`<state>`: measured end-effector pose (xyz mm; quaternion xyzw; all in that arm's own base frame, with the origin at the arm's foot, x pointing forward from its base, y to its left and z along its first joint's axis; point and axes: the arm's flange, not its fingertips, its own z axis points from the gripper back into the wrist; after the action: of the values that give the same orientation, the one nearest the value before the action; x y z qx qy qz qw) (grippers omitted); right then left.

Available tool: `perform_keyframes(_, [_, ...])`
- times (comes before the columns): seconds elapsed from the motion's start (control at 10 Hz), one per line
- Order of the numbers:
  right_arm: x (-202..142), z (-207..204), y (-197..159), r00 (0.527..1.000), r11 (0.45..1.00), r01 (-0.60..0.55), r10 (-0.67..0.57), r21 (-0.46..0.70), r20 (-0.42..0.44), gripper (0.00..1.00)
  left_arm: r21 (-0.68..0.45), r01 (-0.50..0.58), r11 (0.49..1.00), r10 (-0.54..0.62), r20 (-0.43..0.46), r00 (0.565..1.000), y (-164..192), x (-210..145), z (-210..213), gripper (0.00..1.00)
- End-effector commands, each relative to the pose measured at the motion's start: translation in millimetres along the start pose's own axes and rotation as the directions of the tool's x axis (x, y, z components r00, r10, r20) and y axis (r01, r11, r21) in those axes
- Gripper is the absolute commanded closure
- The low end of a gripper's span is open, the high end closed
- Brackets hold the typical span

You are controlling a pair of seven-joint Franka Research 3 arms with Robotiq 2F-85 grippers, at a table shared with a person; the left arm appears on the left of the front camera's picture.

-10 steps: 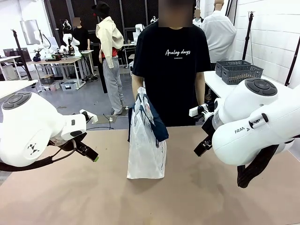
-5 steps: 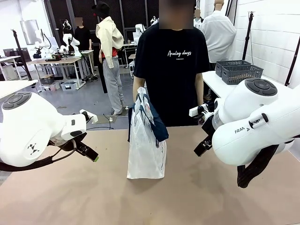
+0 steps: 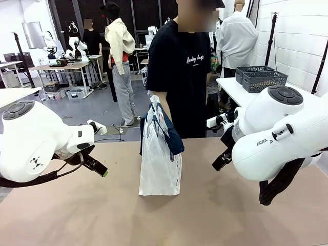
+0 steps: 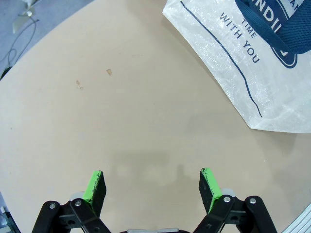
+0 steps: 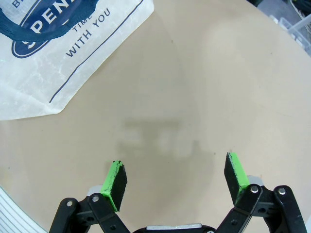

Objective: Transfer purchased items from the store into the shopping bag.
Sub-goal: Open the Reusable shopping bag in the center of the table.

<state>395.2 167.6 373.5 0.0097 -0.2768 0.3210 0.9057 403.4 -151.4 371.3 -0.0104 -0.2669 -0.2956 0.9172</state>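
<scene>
The shopping bag [image 3: 160, 166], frosted plastic with navy handles, stands upright at the middle of the brown table. The person's arm hangs behind it. My left gripper [image 3: 99, 168] hangs open to the bag's left, a little above the table, with nothing between its fingers. In the left wrist view the left gripper [image 4: 153, 187] is over bare table and the bag [image 4: 252, 68] lies at the upper right. My right gripper [image 3: 221, 160] is open and empty to the bag's right. Under the right gripper [image 5: 177, 182] is bare table, with the bag [image 5: 53, 58] at the upper left. The purchased items are out of view.
Two dark grey openwork baskets [image 3: 262, 78] stand on a white side table at the back right, behind the person; I cannot tell whether either is the store. The brown table [image 3: 205, 215] lies bare on both sides of the bag. Other people and work tables stand far behind.
The person has turned the upper body toward picture right. The bag and both arms have not moved.
</scene>
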Motion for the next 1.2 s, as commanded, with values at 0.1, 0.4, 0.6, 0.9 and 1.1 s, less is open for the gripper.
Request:
perform_keyframes(0.1, [0, 0, 0, 1.000, 1.000, 0.000, 0.000, 0.000, 0.000, 0.00, 0.000, -0.001, 1.000, 0.001, 0.000, 1.000, 1, 0, 0, 0.00])
perform_keyframes(0.4, [0, 0, 0, 1.000, 1.000, 0.000, 0.000, 0.000, 0.000, 0.00, 0.000, -0.001, 1.000, 0.001, 0.000, 1.000, 1, 0, 0, 0.00])
perform_keyframes(0.6, [0, 0, 0, 1.000, 1.000, 0.000, 0.000, 0.000, 0.000, 0.00, 0.000, 0.000, 1.000, 0.000, 0.000, 1.000, 0, 0, 0, 0.00])
perform_keyframes(0.9, [23, 31, 8, 0.999, 0.995, 0.019, -0.022, 0.100, 0.026, 0.00, -0.229, 0.051, 0.972, -0.070, -0.076, 0.995, -11, 16, 38, 0.00])
perform_keyframes(1.1, [60, 52, -2, 0.999, 0.995, 0.047, -0.047, 0.088, -0.004, 0.00, -0.238, -0.028, 0.971, -0.012, -0.163, 0.987, -2, 42, 63, 0.00])
